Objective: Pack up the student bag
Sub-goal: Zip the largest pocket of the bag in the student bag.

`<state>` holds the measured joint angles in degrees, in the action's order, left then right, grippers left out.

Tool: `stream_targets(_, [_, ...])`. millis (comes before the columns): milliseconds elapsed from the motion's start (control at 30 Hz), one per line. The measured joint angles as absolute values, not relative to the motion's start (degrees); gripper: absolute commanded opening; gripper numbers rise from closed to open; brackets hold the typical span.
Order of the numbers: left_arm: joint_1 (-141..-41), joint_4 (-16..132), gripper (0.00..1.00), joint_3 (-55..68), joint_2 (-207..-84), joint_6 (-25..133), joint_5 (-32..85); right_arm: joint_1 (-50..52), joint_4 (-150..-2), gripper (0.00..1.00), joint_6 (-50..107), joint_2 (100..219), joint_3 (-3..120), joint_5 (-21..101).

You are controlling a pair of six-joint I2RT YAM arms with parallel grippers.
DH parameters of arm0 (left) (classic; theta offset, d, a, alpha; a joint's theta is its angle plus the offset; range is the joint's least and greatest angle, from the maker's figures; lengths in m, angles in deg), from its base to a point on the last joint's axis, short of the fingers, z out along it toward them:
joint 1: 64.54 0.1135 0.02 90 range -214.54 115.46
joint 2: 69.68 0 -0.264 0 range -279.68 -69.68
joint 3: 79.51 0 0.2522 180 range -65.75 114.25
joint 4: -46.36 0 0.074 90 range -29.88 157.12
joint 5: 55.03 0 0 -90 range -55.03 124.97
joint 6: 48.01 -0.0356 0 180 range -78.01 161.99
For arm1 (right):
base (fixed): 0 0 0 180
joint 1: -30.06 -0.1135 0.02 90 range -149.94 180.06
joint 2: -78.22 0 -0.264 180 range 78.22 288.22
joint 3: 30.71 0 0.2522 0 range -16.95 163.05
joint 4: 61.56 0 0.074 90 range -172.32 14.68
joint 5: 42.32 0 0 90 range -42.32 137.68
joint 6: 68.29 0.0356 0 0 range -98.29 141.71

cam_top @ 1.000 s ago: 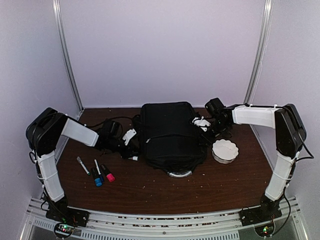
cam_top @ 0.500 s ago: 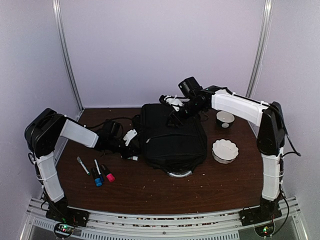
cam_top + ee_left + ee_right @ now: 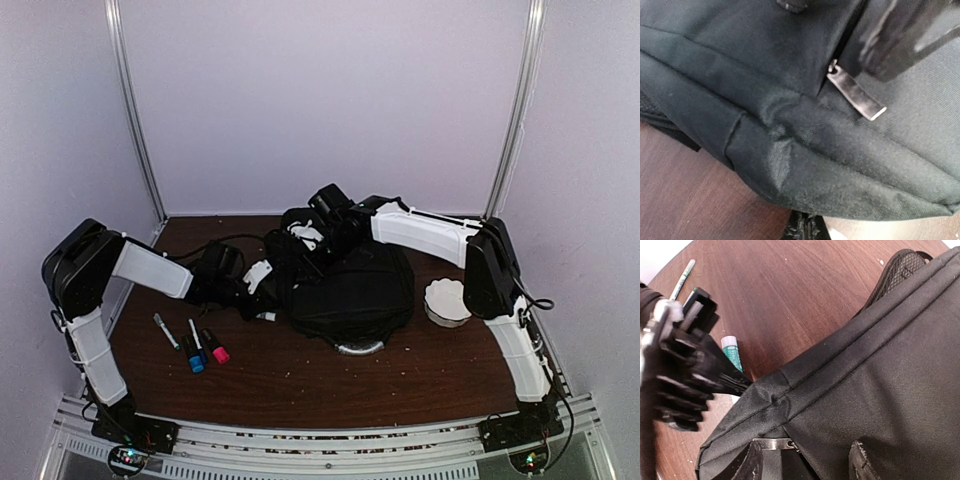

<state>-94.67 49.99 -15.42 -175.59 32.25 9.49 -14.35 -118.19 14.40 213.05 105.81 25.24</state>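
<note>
The black student bag (image 3: 350, 285) lies flat near the middle of the brown table (image 3: 300, 385). The left gripper (image 3: 738, 382) is clenched on the fabric at the bag's left edge. The right gripper (image 3: 807, 455) hangs over the bag's left side. Its fingers are spread on both sides of a metal zipper pull (image 3: 772, 444) and grasp nothing. Five markers (image 3: 190, 345) lie to the left of the bag, and a white scalloped bowl (image 3: 447, 300) stands to its right.
</note>
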Motion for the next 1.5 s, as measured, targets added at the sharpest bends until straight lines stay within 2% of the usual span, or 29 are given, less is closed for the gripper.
stream_targets(367, [-97.38, 56.20, 0.00, -15.71, -170.97, 33.52, 12.64, -14.19, -117.53, 0.59, 18.12, 215.98, 108.13, 25.40])
stream_targets(867, [-106.32, 60.33, 0.00, -17.96, -166.47, 35.47, 15.70, -12.73, -116.90, 0.57, 20.93, 216.54, 108.70, 22.03])
stream_targets(1167, [-114.26, 65.27, 0.00, -7.18, -171.72, 34.29, 15.94, -12.16, -117.64, 0.58, 21.90, 216.81, 110.36, 22.16])
stream_targets(1500, [-115.66, 69.05, 0.00, -2.57, -175.02, 32.19, 16.18, -10.91, -118.25, 0.62, 21.66, 214.42, 108.26, 21.79])
